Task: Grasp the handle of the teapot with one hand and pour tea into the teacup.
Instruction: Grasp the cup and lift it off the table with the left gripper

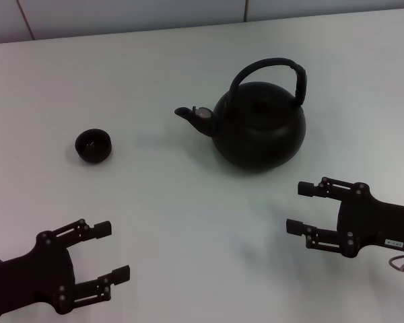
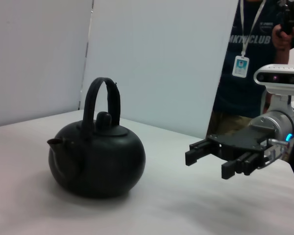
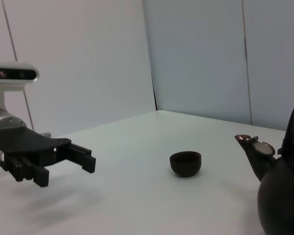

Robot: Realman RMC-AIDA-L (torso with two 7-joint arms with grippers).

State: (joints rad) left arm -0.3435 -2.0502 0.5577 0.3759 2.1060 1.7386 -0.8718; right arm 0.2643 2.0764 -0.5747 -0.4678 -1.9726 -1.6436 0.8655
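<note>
Head view: glossy black round kettle-shaped teapot [image 1: 259, 131] stands upright on the white table [image 1: 188, 215], about 1 o'clock from centre, short spout toward 9 o'clock. Tall black arched handle [image 1: 269, 67] stands over its top, thicker wrapped section on the 3 o'clock side. Small black handleless teacup [image 1: 93, 145] sits at 9 o'clock, well apart from the spout. Left gripper [image 1: 116, 251] at 7 o'clock, fingers spread, holding nothing. Right gripper [image 1: 300, 207] at 4 o'clock, fingers apart, empty, near the teapot but not touching.

Left wrist view: teapot [image 2: 95, 159] upright, handle [image 2: 100, 100] arched over the lid knob; right gripper [image 2: 208, 159] beside it, clear of it, fingers apart. A person in a dark shirt [image 2: 250, 54] stands behind.

Right wrist view: teacup [image 3: 185, 163] between the teapot's spout [image 3: 252, 149] and the left gripper [image 3: 85, 159], touching neither.
</note>
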